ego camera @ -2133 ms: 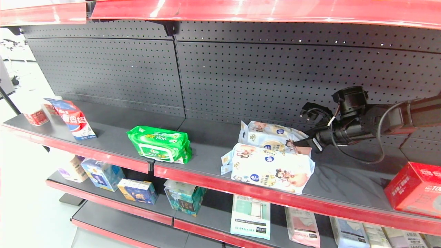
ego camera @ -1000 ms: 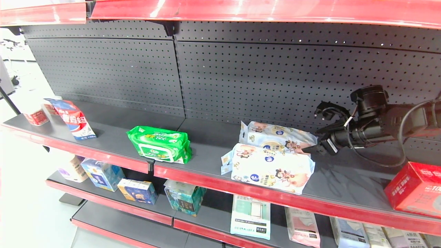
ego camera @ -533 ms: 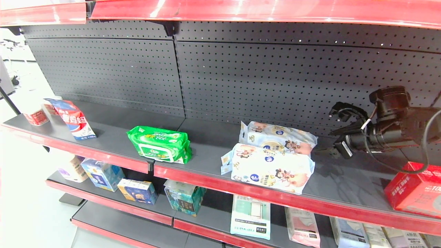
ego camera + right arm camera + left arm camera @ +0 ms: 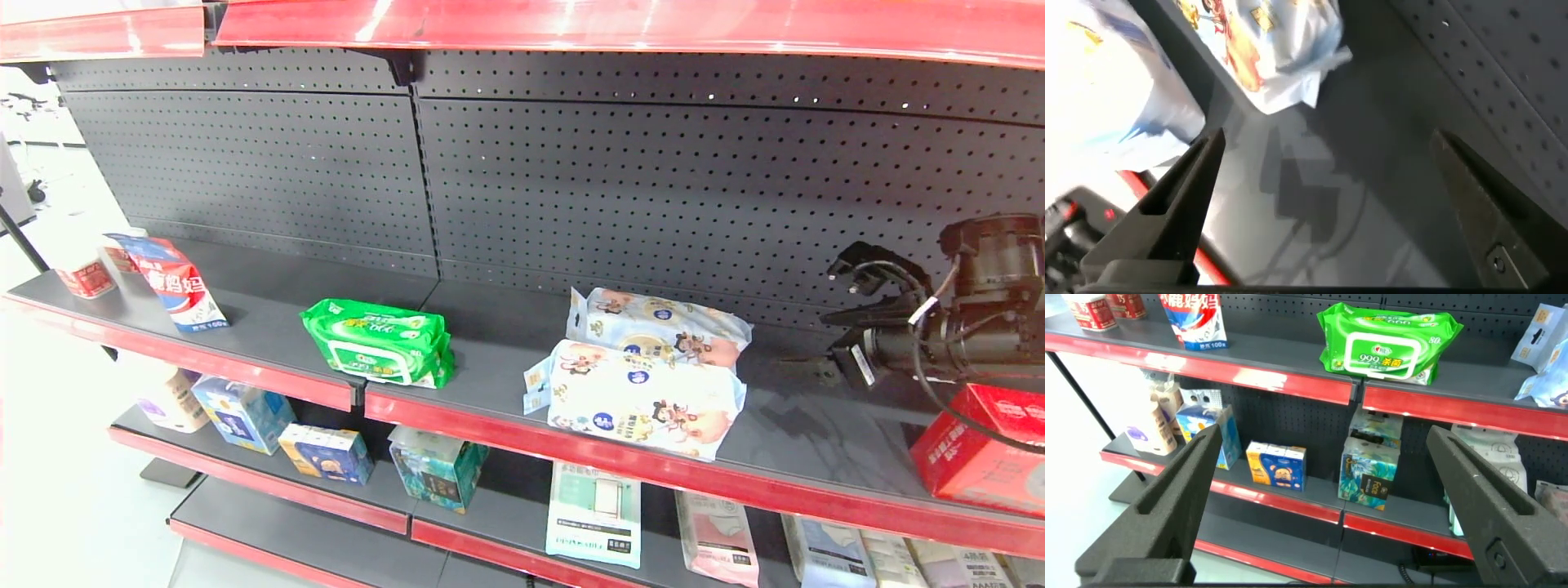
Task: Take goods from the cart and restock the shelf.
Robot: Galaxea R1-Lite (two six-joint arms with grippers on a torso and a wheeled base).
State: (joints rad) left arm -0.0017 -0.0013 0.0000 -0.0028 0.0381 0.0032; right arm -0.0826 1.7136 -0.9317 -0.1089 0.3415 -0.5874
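Observation:
Two white cartoon-print wipes packs lie on the middle shelf (image 4: 498, 343), the front pack (image 4: 645, 400) near the red edge and the back pack (image 4: 657, 325) behind it. To their right, my right gripper (image 4: 834, 343) hangs open and empty just above the shelf board, apart from both packs. The right wrist view has that gripper (image 4: 1327, 139) with its fingers wide apart over bare shelf, the back pack's end (image 4: 1282, 41) lying beyond the tips. My left gripper (image 4: 1323, 437) is open and empty, held low in front of the shelving.
A green wipes pack (image 4: 380, 341) lies left of centre, a blue-red pouch (image 4: 175, 282) and red-white tubs (image 4: 82, 276) at the far left. At the right shelf edge a red box (image 4: 984, 449) stands under my right arm. Lower shelves hold several boxes and packs.
My right gripper has let go of the back wipes pack and drawn away to the right. The pack stays lying behind the front one.

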